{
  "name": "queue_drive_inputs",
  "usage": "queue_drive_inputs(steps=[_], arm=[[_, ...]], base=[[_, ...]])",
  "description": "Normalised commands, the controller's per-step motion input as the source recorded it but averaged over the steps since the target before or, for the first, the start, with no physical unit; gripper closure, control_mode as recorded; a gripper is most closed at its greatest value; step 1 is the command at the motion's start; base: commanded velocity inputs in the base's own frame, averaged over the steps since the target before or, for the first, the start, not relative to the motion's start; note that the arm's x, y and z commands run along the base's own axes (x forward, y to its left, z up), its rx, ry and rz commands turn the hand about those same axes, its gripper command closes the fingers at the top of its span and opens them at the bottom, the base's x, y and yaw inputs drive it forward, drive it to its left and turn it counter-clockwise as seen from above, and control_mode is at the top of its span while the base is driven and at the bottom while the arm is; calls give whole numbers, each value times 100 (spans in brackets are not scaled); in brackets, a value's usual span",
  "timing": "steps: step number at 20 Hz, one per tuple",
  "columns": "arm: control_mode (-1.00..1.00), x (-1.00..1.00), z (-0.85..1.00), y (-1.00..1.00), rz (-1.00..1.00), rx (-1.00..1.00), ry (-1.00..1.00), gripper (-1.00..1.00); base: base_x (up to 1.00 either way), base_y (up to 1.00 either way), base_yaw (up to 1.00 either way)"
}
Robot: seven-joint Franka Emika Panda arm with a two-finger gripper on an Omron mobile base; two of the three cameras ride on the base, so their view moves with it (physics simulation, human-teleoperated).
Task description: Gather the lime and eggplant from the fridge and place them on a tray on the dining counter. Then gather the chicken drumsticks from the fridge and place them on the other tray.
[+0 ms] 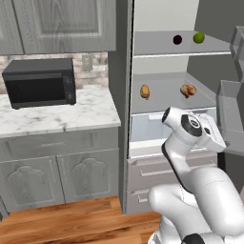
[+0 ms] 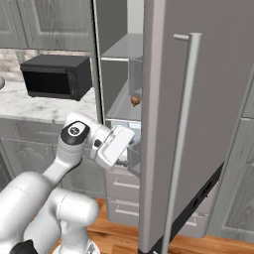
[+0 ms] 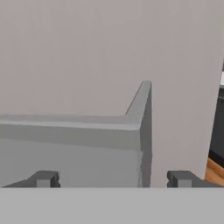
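Jaws stand wide apart with nothing between them, close in front of the grey door bin (image 3: 87, 135) on the open fridge door (image 2: 198, 124). Up beyond the jaws, on the fridge's top shelf, sit the round green lime (image 1: 198, 37) and, just beside it, the dark purple eggplant (image 1: 177, 39). One shelf lower lie two brown chicken drumsticks (image 1: 145, 91) (image 1: 188, 90), well apart.

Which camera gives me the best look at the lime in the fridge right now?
The left base view: the lime sits in plain sight on the upper fridge shelf, just right of the dark eggplant. From the right base view the open fridge door blocks that side of the shelf. The hand view faces a grey door bin.
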Motion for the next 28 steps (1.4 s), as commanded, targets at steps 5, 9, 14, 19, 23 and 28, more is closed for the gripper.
queue_drive_inputs(steps=[5,9,14,19,23,28], arm=[[-100,0,0,-38,-8,0,0,-100],[-100,-4,0,-48,-7,0,0,-100],[-100,-15,-1,-70,-1,0,0,-100],[-100,-8,0,-66,0,0,0,-100],[-100,-2,0,-56,0,0,0,-100],[-100,0,0,-49,0,0,0,-100]], base=[[0,0,0],[0,0,0],[0,0,0],[0,0,0],[0,0,0],[0,0,0]])
